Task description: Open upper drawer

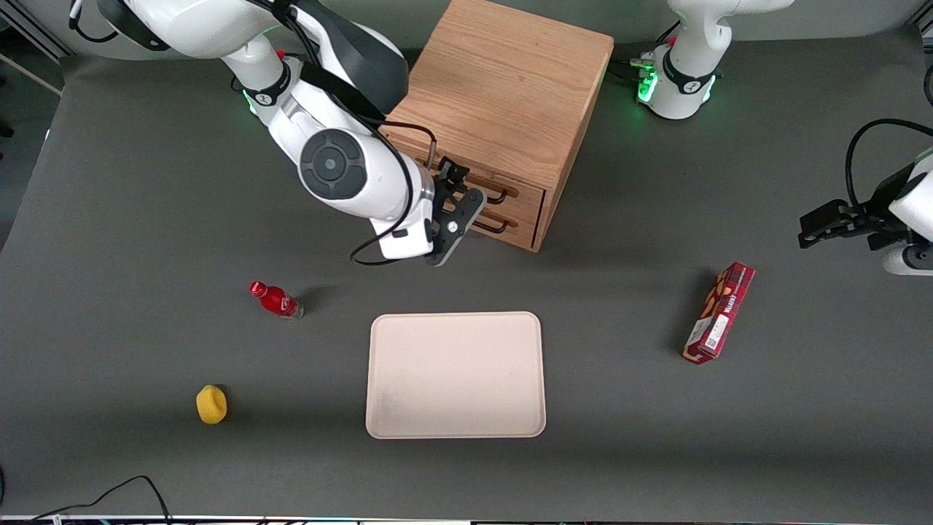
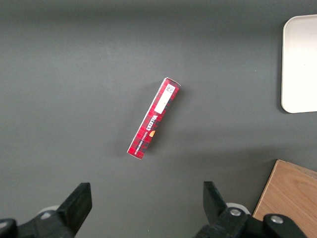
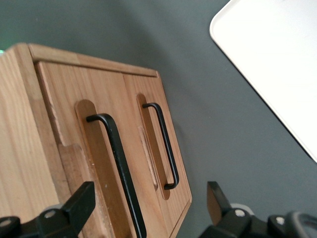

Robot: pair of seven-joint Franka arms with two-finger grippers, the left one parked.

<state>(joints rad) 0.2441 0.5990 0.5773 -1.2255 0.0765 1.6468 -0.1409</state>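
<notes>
The boxy wooden cabinet [image 1: 503, 87] stands at the back of the table, its front turned toward the working arm's end. The upper drawer [image 1: 526, 191] has a thin black bar handle [image 1: 503, 195]. The lower drawer's handle [image 1: 496, 227] sits just below it. Both drawer fronts sit level with each other. My right gripper [image 1: 466, 195] is open and empty, just in front of the drawer fronts, not touching. In the right wrist view the upper drawer's handle [image 3: 119, 168] runs between my open fingers [image 3: 79, 203], and the lower handle [image 3: 166, 148] is beside it.
A cream tray [image 1: 455, 375] lies nearer the front camera than the cabinet. A red bottle [image 1: 275, 300] and a yellow object [image 1: 211, 405] lie toward the working arm's end. A red box [image 1: 719, 312] lies toward the parked arm's end and also shows in the left wrist view [image 2: 153, 119].
</notes>
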